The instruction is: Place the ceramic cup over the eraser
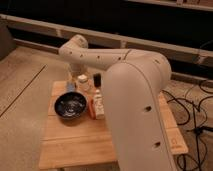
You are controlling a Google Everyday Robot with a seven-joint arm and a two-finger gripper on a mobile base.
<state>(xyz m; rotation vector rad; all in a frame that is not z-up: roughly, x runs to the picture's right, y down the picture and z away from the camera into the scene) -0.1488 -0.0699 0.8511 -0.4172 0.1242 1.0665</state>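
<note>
Operator: Jaws first. How are they standing?

Spotter: Partly open, and I am seeing nothing pinched between them. The gripper (74,81) is hanging from the downturned end of the arm (95,57), well above the far left part of the counter (75,145) and partly tucked behind the wrist.

Operator: Which way is the ceramic cup lying from them?

Spotter: Below them, toward the right of the picture. The ceramic cup (83,79) is standing upright on the counter, mouth up as far as I can judge. Whether a jaw is touching its wall, I cannot tell.

Operator: And the eraser?

Spotter: Further along that same line. The eraser (97,79) is standing on end just past the cup, near it but apart, with its long axis pointing straight up. So the cup is sitting between the jaws and the eraser.

Operator: What is the coming move turning on?

Spotter: In my judgement, on that line. A small sideways shift and a descent are needed to straddle the cup. Once gripped and turned mouth down, the cup is heading the same way, then straight down along the eraser's axis. A tilted descent is likely to topple so narrow a block.

Operator: Anything crowding it?

Spotter: The black bowl (70,105) and the white bottle (96,106) are lying nearer the camera, off that line.
</note>
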